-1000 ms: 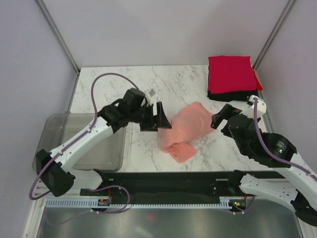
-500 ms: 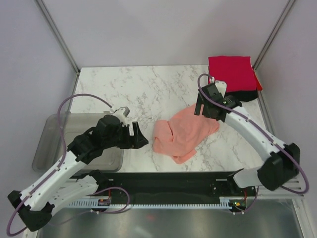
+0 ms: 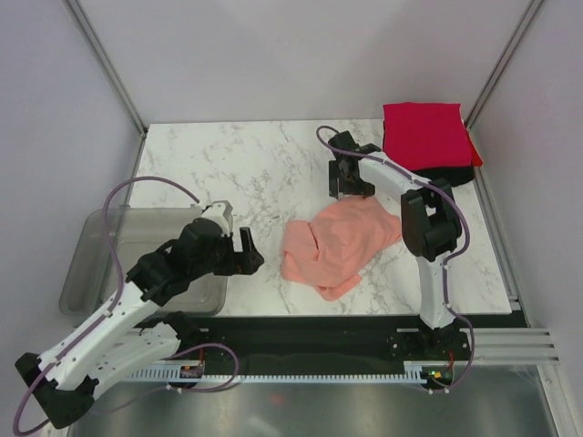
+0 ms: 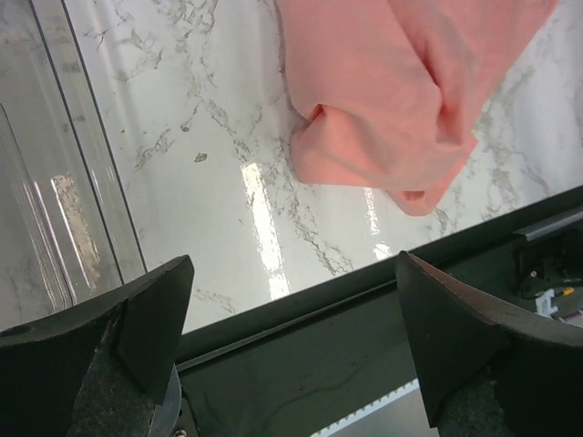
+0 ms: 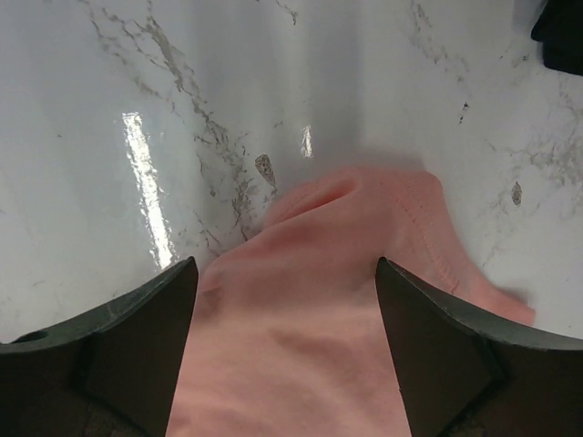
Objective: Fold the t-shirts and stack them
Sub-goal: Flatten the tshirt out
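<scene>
My left claw (image 3: 244,251) hangs wide open with nothing between its fingers, well above the near-left part of the marble table (image 3: 228,164) and just right of the grey see-through tub (image 3: 96,238). From that wrist I see the tub's wall (image 4: 46,182) on one side. The salmon-pink t-shirt (image 4: 383,91) lies ahead of me, apart from my fingers, with bare marble between us, and the black rail (image 4: 301,364) runs along the table's near edge. My right claw (image 3: 349,185) reaches in over the middle of the table, at the far edge of the salmon-pink t-shirt (image 3: 342,241). Its fingers stand wide apart too, gripping nothing. In the right wrist view the claw (image 5: 284,269) straddles the shirt's far hem (image 5: 346,300), pink cloth below and white marble beyond. I cannot tell whether my tips touch the cloth. That shirt sits loosely bunched near the table's middle, rumpled rather than flat, with a folded lump at its near end. The red t-shirt (image 3: 424,132) lies neatly folded on top of the black t-shirt (image 3: 437,175) in the far right corner, well apart from the pink one.
</scene>
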`<move>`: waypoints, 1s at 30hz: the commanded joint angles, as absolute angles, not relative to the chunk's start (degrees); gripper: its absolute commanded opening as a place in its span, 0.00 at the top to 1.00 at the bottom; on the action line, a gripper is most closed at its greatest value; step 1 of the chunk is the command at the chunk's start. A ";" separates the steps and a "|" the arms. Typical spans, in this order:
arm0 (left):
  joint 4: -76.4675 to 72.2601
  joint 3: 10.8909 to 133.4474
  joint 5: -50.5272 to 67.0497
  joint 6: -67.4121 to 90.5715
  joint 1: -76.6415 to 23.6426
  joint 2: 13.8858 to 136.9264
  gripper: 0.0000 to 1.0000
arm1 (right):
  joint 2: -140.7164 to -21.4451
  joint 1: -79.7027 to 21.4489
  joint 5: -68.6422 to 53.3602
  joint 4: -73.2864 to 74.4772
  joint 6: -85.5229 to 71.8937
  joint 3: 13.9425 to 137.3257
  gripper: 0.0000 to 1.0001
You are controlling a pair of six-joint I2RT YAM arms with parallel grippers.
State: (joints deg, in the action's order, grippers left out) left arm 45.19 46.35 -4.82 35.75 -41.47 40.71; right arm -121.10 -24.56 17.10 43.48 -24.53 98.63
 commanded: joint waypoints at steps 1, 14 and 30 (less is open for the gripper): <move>41.40 45.87 -8.17 37.87 -41.22 49.10 0.01 | -121.72 -23.82 17.40 43.51 -22.59 99.32 0.14; 24.62 65.03 4.73 37.18 -28.04 97.28 0.10 | -119.97 -21.45 16.61 41.49 -20.30 92.91 0.69; 13.01 67.95 15.64 45.35 -29.71 109.69 0.17 | -119.97 -20.66 11.78 40.25 -19.60 92.29 1.00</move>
State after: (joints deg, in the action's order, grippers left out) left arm 16.69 68.79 12.10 41.50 -28.84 108.42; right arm -121.64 -20.97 13.56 40.91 -20.01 92.58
